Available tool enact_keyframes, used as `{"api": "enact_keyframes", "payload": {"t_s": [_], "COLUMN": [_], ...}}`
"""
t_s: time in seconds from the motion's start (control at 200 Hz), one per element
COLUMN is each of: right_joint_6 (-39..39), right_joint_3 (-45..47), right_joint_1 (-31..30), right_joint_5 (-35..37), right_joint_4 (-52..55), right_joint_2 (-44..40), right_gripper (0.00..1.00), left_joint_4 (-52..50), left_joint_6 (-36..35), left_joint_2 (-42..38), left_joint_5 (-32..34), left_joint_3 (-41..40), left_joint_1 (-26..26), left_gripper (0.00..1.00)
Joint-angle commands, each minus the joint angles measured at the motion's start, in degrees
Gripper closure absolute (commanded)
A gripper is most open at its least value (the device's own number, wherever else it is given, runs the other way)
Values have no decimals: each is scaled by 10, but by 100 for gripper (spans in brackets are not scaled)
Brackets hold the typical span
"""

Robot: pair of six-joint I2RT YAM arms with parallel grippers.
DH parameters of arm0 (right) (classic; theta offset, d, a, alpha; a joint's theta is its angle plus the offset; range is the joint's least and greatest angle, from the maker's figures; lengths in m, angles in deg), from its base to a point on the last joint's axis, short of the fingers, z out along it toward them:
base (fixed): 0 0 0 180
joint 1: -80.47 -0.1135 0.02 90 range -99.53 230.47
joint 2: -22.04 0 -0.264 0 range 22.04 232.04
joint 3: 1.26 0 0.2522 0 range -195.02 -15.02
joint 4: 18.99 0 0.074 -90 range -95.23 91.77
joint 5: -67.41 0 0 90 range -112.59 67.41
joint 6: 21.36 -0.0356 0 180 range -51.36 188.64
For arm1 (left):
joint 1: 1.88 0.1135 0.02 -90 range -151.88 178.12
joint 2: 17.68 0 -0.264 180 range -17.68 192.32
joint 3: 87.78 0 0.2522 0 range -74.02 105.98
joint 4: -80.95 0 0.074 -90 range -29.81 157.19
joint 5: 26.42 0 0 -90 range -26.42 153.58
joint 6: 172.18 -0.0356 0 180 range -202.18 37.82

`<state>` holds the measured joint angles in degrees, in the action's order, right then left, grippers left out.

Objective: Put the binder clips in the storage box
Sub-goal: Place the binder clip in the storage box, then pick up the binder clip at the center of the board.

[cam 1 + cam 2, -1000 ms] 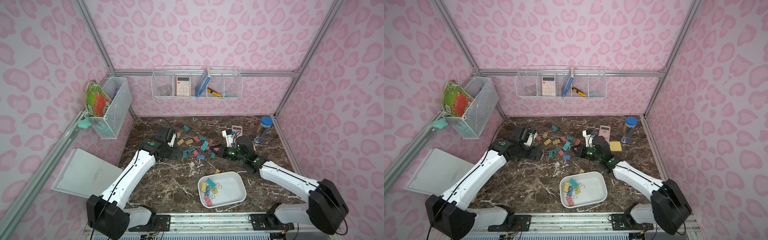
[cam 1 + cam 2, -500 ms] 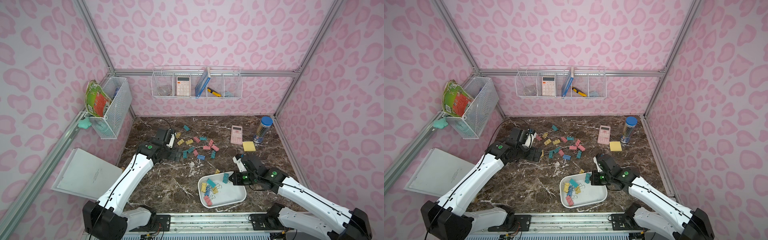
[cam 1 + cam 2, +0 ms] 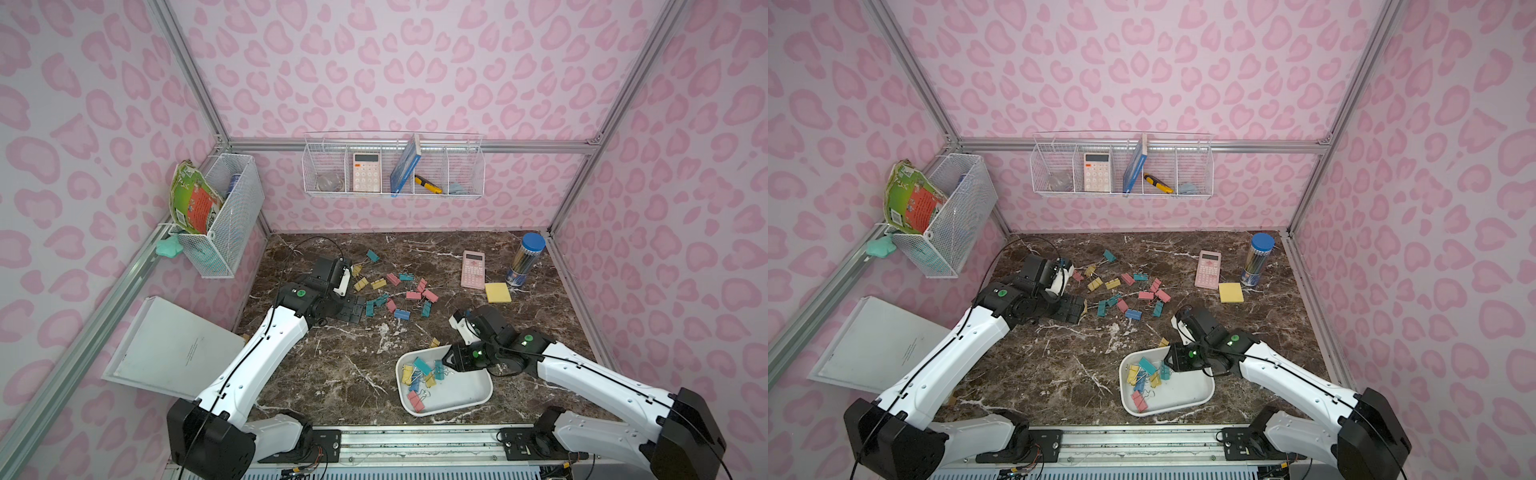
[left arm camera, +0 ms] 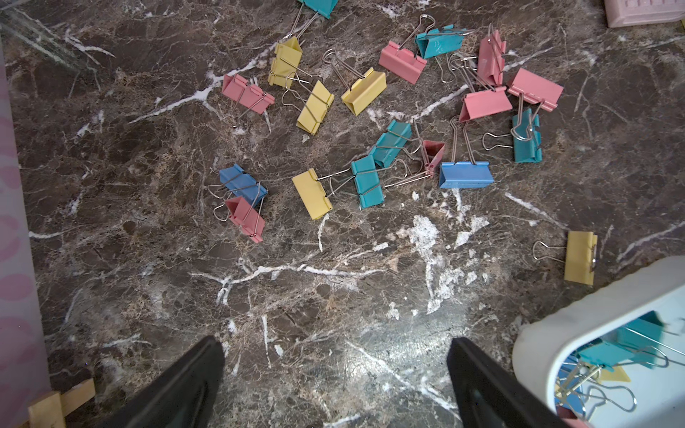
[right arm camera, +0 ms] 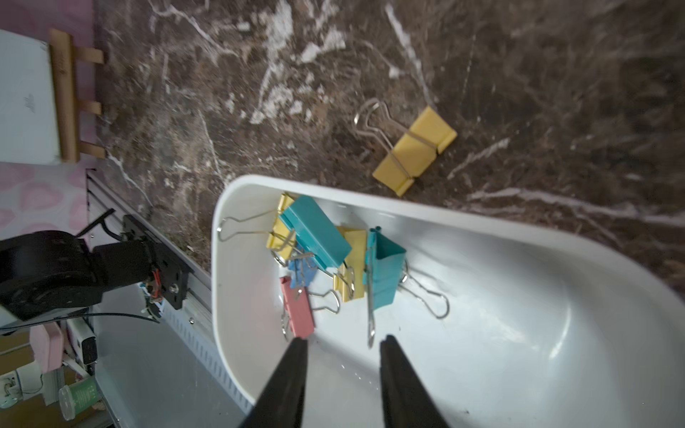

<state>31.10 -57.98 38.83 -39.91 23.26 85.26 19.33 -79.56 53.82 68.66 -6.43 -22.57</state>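
Several pastel binder clips lie scattered on the marble mid-table, also spread across the left wrist view as binder clips. The white storage box sits near the front and holds several clips, among them a teal clip just beyond my right fingertips. One yellow clip rests on the table against the box's far rim. My right gripper hangs over the box, open and empty. My left gripper is wide open above bare marble at the left edge of the pile.
A pink calculator, a yellow sticky-note pad and a blue-capped pencil tube stand at the back right. A flat white board leans outside the left edge. Wire baskets hang on the walls.
My right arm swung from the pile to the storage box carrying a teal clip, then its jaws parted and the clip now lies in the box. The left arm barely moved.
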Motion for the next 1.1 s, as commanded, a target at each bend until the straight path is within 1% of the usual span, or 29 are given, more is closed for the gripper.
{"api": "enact_keyframes", "payload": {"t_s": [0.0, 0.065, 0.11, 0.175, 0.23, 0.3, 0.43, 0.47, 0.63, 0.685, 0.75, 0.84, 0.935, 1.0, 1.095], "right_joint_6": [29, 40, 47, 54, 61, 63, 41, 40, 60, 61, 64, 67, 61, 58, 58], "right_joint_3": [-23, -42, -60, -88, -117, -165, -294, -329, -458, -490, -525, -552, -553, -540, -524], "right_joint_1": [67, 91, 90, 90, 91, 86, 50, 41, -2, -10, -13, -19, -25, -27, -27], "right_joint_5": [25, 24, 33, 57, 81, 103, 233, 264, 301, 329, 332, 326, 333, 331, 321], "right_joint_4": [-5, -20, -33, -58, -73, -79, -20, -5, 20, 34, 58, 77, 86, 84, 80], "right_joint_2": [-3, 12, 27, 56, 92, 163, 307, 346, 472, 505, 545, 578, 586, 582, 580], "right_gripper": [58, 58, 58, 61, 62, 63, 61, 61, 59, 57, 53, 52, 57, 58, 65], "left_joint_4": [-2, -2, -2, -2, -1, 0, -2, -3, 0, -2, -6, -6, -7, -7, -8], "left_joint_6": [-7, -7, -7, -6, -5, -4, -4, -3, 5, 7, 9, 10, 10, 7, 7], "left_joint_2": [-7, -10, -11, -12, -15, -15, -13, -14, -21, -20, -18, -19, -18, -17, -15], "left_joint_5": [1, 1, 3, 0, -5, -8, 9, 16, 52, 54, 47, 41, 39, 33, 30], "left_joint_3": [3, 1, 2, 1, 3, 2, 2, 2, -3, -2, 1, 1, 3, 2, 4], "left_joint_1": [0, 0, 0, -1, 0, -1, -1, -1, -1, -1, -1, -1, -1, -1, -1], "left_gripper": [1, 1, 1, 1, 1, 1, 1, 1, 1, 1, 1, 1, 1, 1, 1]}}
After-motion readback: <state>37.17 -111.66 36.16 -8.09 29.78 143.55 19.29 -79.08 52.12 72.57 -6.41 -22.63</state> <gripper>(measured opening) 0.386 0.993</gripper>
